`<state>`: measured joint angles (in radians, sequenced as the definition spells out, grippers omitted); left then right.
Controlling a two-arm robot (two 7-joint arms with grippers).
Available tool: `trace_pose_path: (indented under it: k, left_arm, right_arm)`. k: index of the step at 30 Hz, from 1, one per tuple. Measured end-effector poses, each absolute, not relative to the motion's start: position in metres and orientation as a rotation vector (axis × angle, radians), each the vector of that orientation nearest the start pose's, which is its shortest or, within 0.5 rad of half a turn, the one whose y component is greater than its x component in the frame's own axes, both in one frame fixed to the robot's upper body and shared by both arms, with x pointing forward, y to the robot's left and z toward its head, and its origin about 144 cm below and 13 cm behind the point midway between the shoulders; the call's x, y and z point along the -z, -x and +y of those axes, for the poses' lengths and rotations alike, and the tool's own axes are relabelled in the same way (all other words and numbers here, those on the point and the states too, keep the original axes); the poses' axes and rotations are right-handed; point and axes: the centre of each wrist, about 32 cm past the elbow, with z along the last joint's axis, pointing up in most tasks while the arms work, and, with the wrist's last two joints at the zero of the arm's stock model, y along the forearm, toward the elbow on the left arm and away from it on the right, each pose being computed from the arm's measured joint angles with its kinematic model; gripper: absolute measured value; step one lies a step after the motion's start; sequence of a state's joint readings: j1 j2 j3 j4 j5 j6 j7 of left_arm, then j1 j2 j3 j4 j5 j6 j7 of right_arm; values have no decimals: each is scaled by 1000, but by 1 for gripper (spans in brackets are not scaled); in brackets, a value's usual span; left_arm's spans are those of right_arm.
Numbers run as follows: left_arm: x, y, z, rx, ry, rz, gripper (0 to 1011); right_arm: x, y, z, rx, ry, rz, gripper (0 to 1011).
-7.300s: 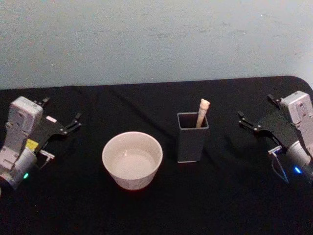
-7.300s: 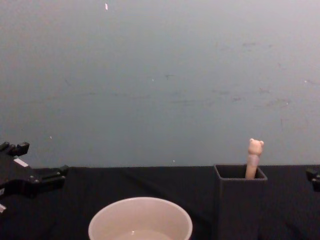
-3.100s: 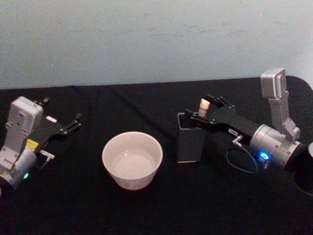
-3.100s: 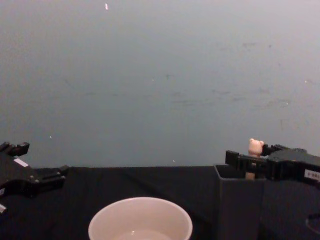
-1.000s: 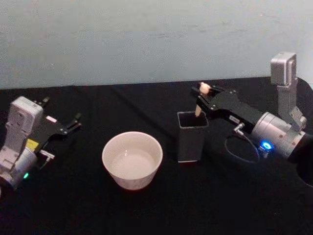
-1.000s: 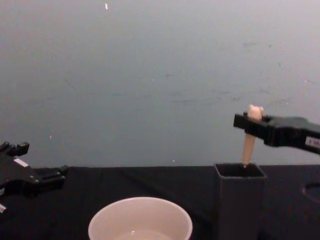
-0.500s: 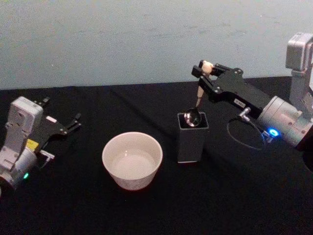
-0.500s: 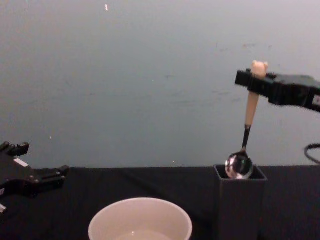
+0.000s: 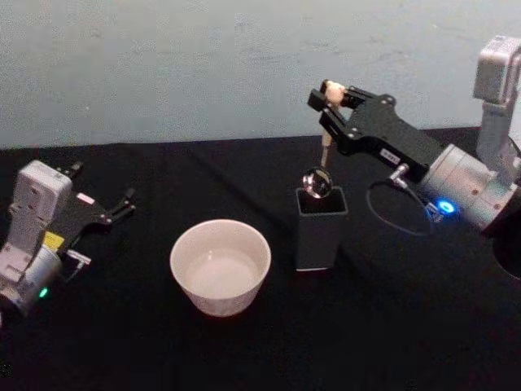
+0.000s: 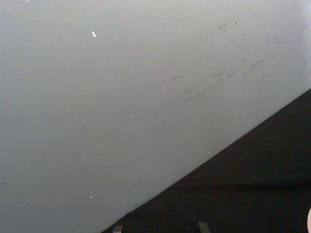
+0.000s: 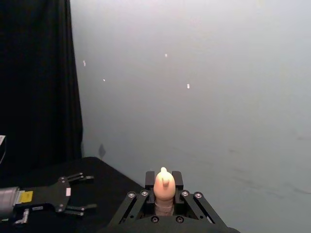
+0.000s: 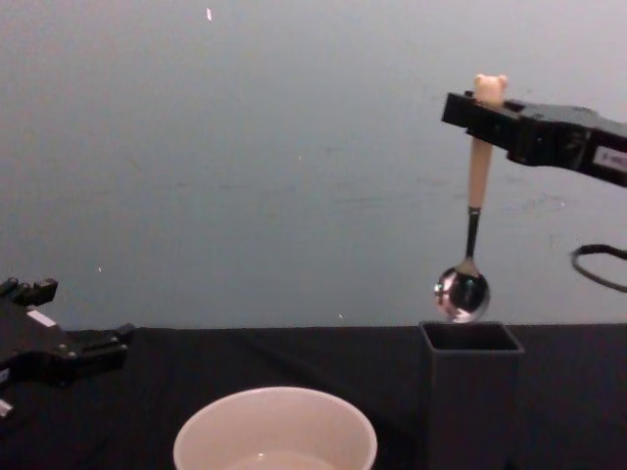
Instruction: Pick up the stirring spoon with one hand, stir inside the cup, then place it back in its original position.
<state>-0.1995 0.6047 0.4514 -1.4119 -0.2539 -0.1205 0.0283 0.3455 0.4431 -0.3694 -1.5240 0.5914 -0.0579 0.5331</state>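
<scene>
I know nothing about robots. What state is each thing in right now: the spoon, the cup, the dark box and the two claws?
stirring spoon: hanging upright, bowl down, just above the holder's rim.
cup: upright on the table, no spoon in it.
holder: upright, spoon clear of it.
right gripper: shut on the spoon's handle just below the bear head.
left gripper: open, parked at the robot's left.

Legible text, brands, numbers: none.
Left gripper (image 9: pixel 102 184): small white tag (image 9: pixel 84 198) on its body, yellow sticker (image 9: pixel 53 241) on the wrist behind it. Right gripper (image 9: pixel 329 96): white strip label (image 12: pixel 613 157) with dark marks along its side. Print on all three too small to make out.
</scene>
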Motion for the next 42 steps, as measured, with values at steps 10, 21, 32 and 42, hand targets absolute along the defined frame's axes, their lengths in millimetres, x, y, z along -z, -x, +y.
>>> trace_pose_path:
  k: [10, 21, 32, 42]
  left_arm:
    - [-1140, -489, 310, -1248, -305, -285, 1001]
    - [-1140, -489, 310, -1248, -304, -285, 1001]
    - [-1140, -489, 310, -1248, -304, -285, 1001]
    - [-1140, -489, 310, -1248, -304, -285, 1001]
  right_arm:
    - [-1232, -541, -235, 652, -165, -110, 209]
    - [-1225, -548, -211, 557, -147, -92, 209]
    - [-1208, -552, -191, 462, -103, -79, 209]
    - [-1189, -553, -184, 410, -72, -63, 209]
